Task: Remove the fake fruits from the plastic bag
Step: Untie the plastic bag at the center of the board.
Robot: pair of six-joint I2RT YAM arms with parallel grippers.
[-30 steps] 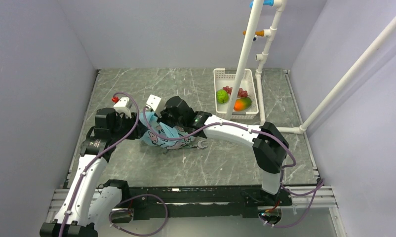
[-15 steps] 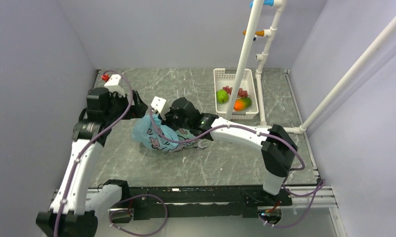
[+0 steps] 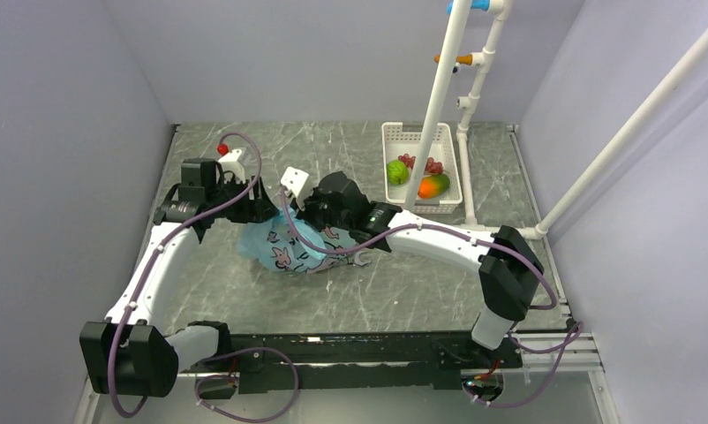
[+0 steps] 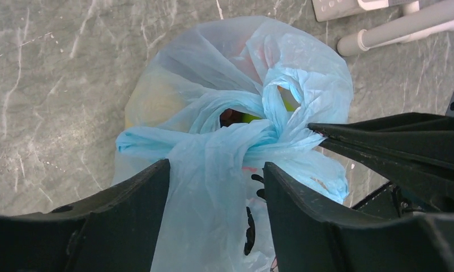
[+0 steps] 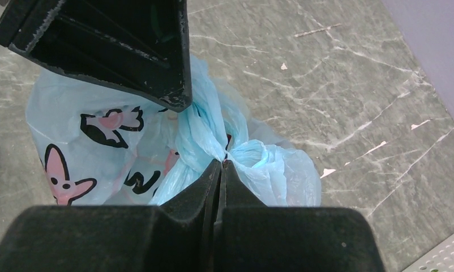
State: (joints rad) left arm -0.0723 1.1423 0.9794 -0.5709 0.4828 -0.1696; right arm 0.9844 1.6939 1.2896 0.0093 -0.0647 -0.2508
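Observation:
The light blue plastic bag [image 3: 284,249] with pink-and-white cartoon print lies mid-table. My right gripper [image 5: 222,162] is shut on a twisted handle of the bag [image 5: 202,124], near its middle in the top view [image 3: 320,215]. My left gripper [image 4: 216,170] is open, its jaws either side of a bunched strip of the bag [image 4: 213,153], at the bag's far left side in the top view [image 3: 260,210]. Through the bag's mouth a yellow-green fruit [image 4: 248,118] shows faintly; other contents are hidden.
A white basket [image 3: 395,141] at the back right holds a green fruit [image 3: 397,171], an orange-green mango [image 3: 433,185] and red grapes [image 3: 418,162]. White pipes [image 3: 439,97] stand over the basket. Purple walls close in the left, back and right.
My left gripper swung out to the back left, then came back right onto the bag's top. My right gripper shifted slightly right, still holding the handle; the bag stands fuller.

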